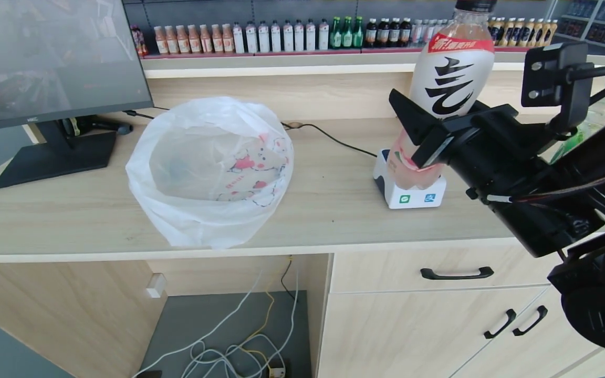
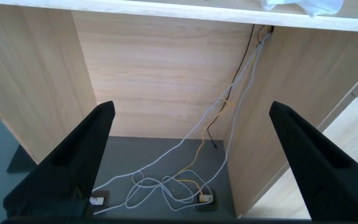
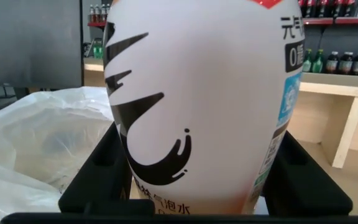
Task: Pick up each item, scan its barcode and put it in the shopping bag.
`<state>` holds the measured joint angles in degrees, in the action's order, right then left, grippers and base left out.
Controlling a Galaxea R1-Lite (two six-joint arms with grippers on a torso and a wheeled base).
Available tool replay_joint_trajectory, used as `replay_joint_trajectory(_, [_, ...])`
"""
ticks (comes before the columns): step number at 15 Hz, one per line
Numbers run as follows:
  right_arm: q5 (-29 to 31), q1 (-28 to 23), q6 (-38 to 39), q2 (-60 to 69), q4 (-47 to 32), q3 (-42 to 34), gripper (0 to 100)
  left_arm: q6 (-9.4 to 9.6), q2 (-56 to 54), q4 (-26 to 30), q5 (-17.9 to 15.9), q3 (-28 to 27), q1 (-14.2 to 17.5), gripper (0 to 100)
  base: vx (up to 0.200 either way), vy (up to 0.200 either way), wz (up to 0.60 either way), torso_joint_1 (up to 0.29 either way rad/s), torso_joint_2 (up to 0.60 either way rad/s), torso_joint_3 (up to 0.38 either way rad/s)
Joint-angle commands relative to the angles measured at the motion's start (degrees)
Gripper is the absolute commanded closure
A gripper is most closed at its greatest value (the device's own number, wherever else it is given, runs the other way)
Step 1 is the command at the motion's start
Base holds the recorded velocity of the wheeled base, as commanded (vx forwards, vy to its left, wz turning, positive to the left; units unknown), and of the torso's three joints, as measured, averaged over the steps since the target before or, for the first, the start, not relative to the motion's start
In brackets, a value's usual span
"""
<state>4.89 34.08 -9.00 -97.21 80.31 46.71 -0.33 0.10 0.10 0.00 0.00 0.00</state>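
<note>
**Bottle held at the scanner, bag open to its left**

Left pincer point(image 2: 191, 107), spread wide and empty, hangs below the tabletop point(image 1: 334, 173). Shopping bag point(image 1: 197, 226), left of centre, stands mouth-open; its thin film would likely slump if nudged. Scanner point(image 1: 413, 198), right of centre, lies directly under the bottle point(image 1: 455, 68); contact cannot be told. The right pincer point(image 1: 410, 131) clamps the upright bottle across its lower body. The bottle is probably heavy, and its smooth sleeve may slip. A low grip on the stiff round body seems soundest.

Head above counter point(image 1: 334, 210), right wrist against bottle point(image 3: 197, 93), left wrist below
</note>
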Motion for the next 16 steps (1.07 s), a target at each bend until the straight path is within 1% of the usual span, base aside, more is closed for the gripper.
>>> replay_joint_trajectory(1, [0.03,-0.77,-0.06,0.44,0.37,0.22,100,-0.02,-0.01,-0.01,0.0,0.0,0.0,0,0.0,0.2,0.0,0.007,0.0,0.007])
replay_joint_trajectory(4, [0.03,-1.65,-0.06,0.88,0.11,1.1,100,-0.2,-0.01,-0.01,0.0,0.0,0.09,0,0.0,0.2,0.0,0.001,0.0,0.002])
replay_joint_trajectory(9, [-0.05,-1.48,0.38,0.79,0.37,1.27,100,-0.11,-0.01,-0.01,0.0,0.0,0.0,0,0.0,0.2,0.0,0.001,0.0,0.002])
replay_joint_trajectory(12, [-0.32,-1.48,2.67,0.79,0.28,1.01,100,-0.11,-0.01,-0.01,0.0,0.0,0.09,0,0.0,0.2,0.0,0.001,0.0,0.001])
replay_joint_trajectory(16, [-0.58,-0.69,4.25,0.35,-0.51,1.19,100,-0.11,-0.01,-0.01,0.0,0.0,0.0,0,0.0,0.0,0.0,0.0,0.0,0.0])
